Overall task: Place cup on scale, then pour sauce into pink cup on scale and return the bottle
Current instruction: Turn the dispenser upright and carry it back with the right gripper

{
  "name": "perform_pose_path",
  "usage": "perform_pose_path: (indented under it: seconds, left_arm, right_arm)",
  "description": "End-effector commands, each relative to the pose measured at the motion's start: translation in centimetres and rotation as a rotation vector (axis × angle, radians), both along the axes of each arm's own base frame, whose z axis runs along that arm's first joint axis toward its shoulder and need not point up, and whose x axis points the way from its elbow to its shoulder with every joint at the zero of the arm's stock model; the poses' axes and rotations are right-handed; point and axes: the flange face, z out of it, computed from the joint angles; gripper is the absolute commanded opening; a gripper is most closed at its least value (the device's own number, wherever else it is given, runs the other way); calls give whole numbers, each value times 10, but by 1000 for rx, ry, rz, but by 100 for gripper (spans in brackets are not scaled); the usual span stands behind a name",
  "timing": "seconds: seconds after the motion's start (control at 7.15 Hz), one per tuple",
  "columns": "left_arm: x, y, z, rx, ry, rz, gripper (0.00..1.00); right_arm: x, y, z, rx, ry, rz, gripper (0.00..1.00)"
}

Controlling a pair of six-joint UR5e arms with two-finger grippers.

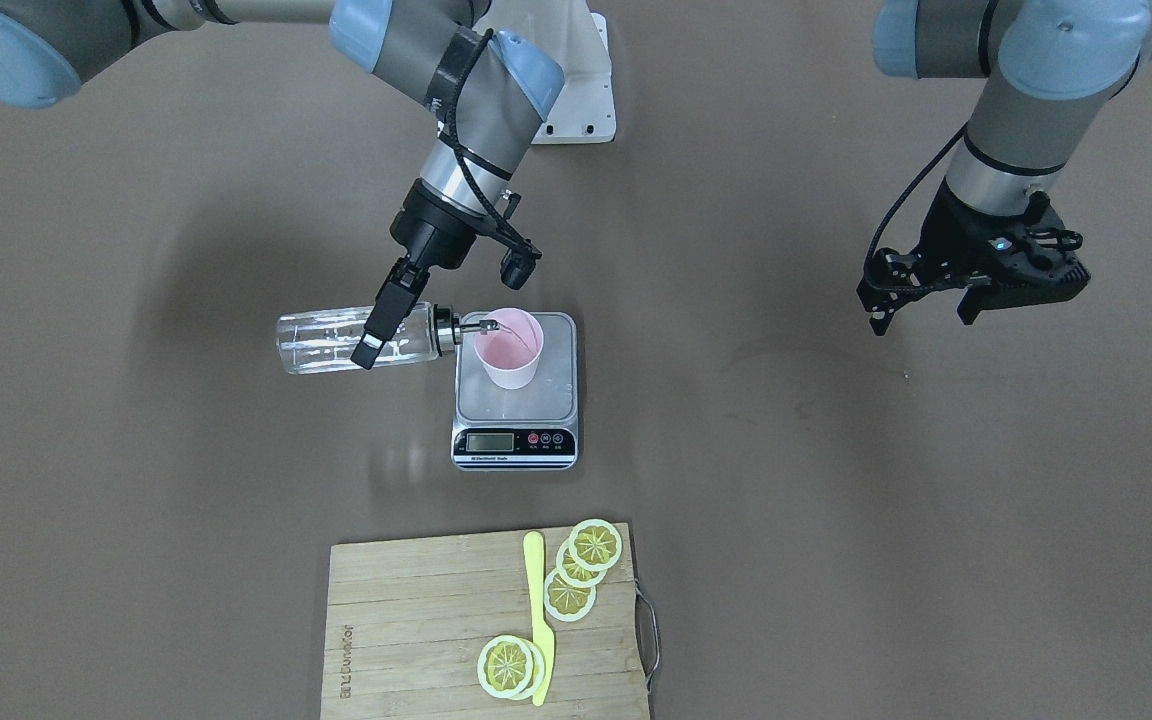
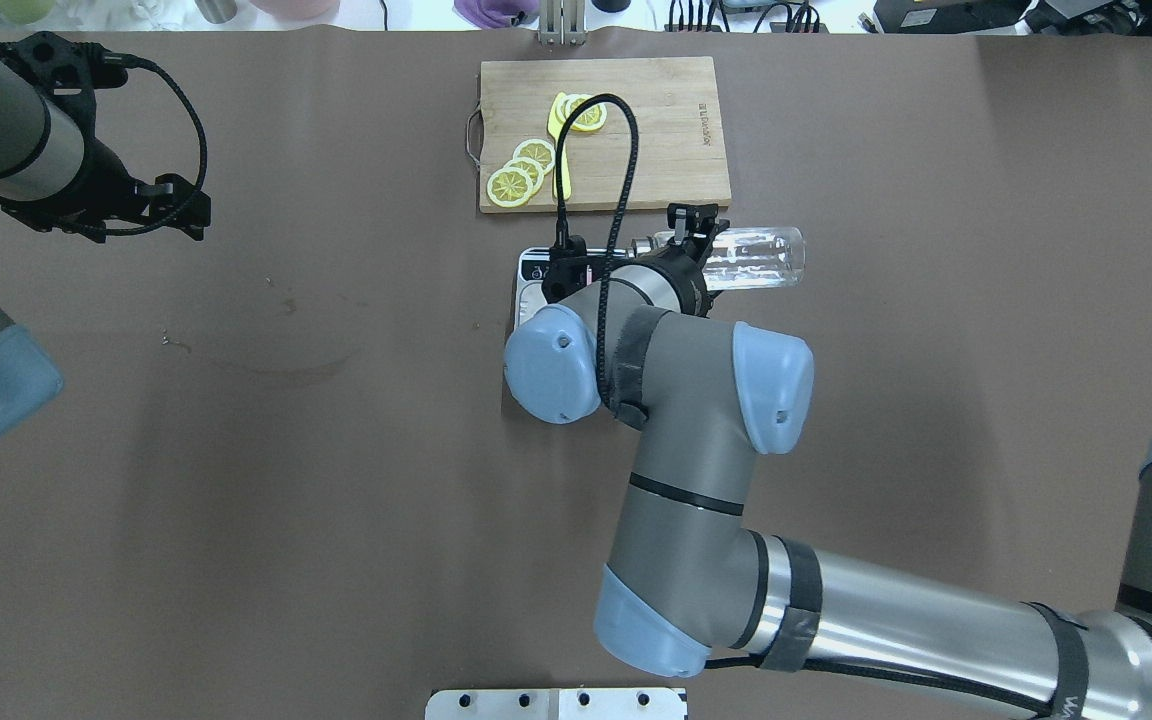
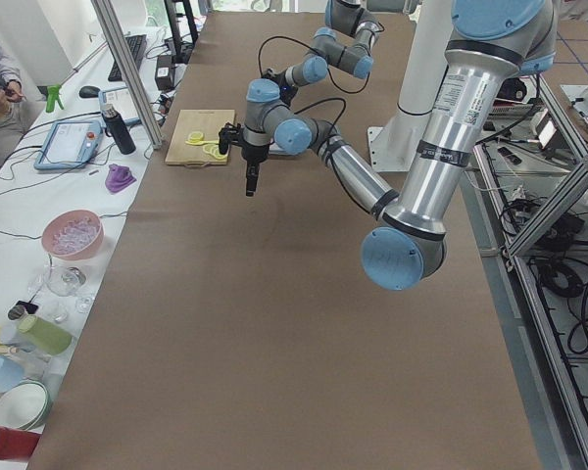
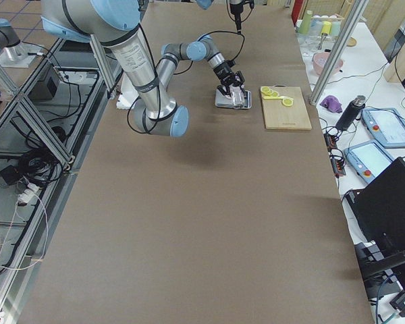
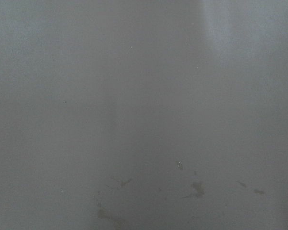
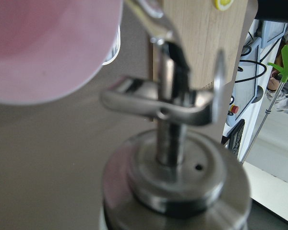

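Fingers (image 1: 386, 310) of the right gripper (image 1: 374, 342) are clamped across the middle of the bottle (image 1: 321, 342). It is held level above the surface (image 1: 736, 450), with its silver cap (image 1: 451, 328) pointing at the cup (image 1: 509, 350) and the spout tip over the rim. The cup stands upright on the scale (image 1: 558, 372), at the platform's back left in the front view. Well to the right, the left gripper (image 1: 921, 318) hangs above the surface, fingers spread apart, holding nothing.
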Motion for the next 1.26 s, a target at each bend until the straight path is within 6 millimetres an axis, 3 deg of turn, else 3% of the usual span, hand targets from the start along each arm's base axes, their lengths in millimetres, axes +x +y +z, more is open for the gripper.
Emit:
perform_pose_path:
  seconds: [0.0,0.14,0.42,0.84,1.12]
  left_arm:
    - [-1,0,-1,2,2,-1,97]
    - [-2,1,-2,5,3,-2,97]
    - [-2,1,-4,7,5,-4,97]
    - [-1,0,-2,1,3,-4,97]
    - [-2,1,-2,3,4,-4,97]
  right_arm:
    - [31,4,5,-32,-214,24,0]
    - [44,6,6,-53,-255,37,0]
    - [70,10,35,-105,-470,75,0]
    - [149,-25,58,-258,-668,127,0]
    - [176,-31,85,-239,-754,126,0]
